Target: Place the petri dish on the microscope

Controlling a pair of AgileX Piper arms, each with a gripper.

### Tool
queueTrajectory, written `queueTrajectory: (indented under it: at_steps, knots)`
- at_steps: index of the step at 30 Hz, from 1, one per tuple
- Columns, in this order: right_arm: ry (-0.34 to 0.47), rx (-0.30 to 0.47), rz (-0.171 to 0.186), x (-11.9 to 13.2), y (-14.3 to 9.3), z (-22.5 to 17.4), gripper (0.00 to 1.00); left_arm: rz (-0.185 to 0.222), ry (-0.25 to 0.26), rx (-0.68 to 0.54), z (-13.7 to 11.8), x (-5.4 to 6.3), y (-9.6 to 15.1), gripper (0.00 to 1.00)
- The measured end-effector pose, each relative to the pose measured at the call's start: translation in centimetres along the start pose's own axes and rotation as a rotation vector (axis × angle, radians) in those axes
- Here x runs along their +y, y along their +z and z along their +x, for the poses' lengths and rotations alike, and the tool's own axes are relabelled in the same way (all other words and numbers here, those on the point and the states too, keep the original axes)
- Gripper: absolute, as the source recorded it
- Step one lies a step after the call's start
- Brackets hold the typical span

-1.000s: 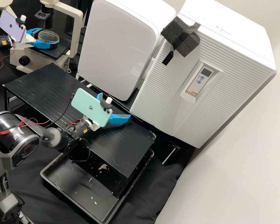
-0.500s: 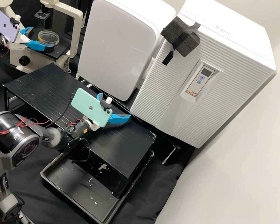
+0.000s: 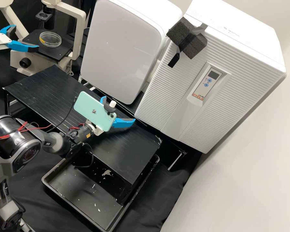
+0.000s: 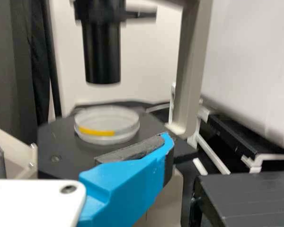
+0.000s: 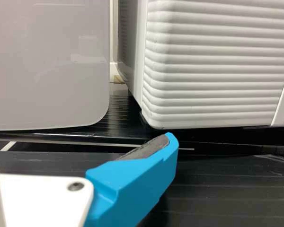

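Observation:
The clear petri dish (image 3: pixel 50 39) with its yellow mark rests flat on the black stage of the microscope (image 3: pixel 79 38). My left gripper (image 3: pixel 26 38) stands open beside the stage's left part in the high view, apart from the dish. In the left wrist view, the dish (image 4: pixel 106 125) sits beyond my left gripper (image 4: pixel 80 142), under the microscope's black tube (image 4: pixel 102 56). Over the black shelf, my right gripper (image 3: pixel 119 110) is open and empty; the right wrist view has my right gripper (image 5: pixel 81 137) facing two white appliances.
The low black shelf (image 3: pixel 51 87) spans the middle, with a black tray (image 3: pixel 77 196) at its near end. Behind it stand a smooth white appliance (image 3: pixel 122 48) and a ribbed white one (image 3: pixel 248 71). Dark foam (image 3: pixel 187 37) is taped to the latter.
My left gripper, earlier around the dish, has drawn back leftward in the high view, leaving the dish on the stage. The right arm has kept still.

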Motion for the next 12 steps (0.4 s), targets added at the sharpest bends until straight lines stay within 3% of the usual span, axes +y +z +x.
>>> queueTrajectory:
  at_steps: [7, 10, 12]
  knots:
    - [0.000, 0.000, 0.000, 0.0, 0.0, 0.0, 1.00, 0.002, 0.142, -0.037, -4.0, 0.2, 1.6, 1.00]
    - [0.000, 0.000, 0.000, 0.0, 0.0, 0.0, 1.00, -0.010, 0.222, -0.086, -5.2, -0.2, 2.3, 1.00]
    - [0.000, 0.000, 0.000, 0.0, 0.0, 0.0, 1.00, -0.028, 0.249, -0.105, -5.7, -0.4, 2.9, 1.00]
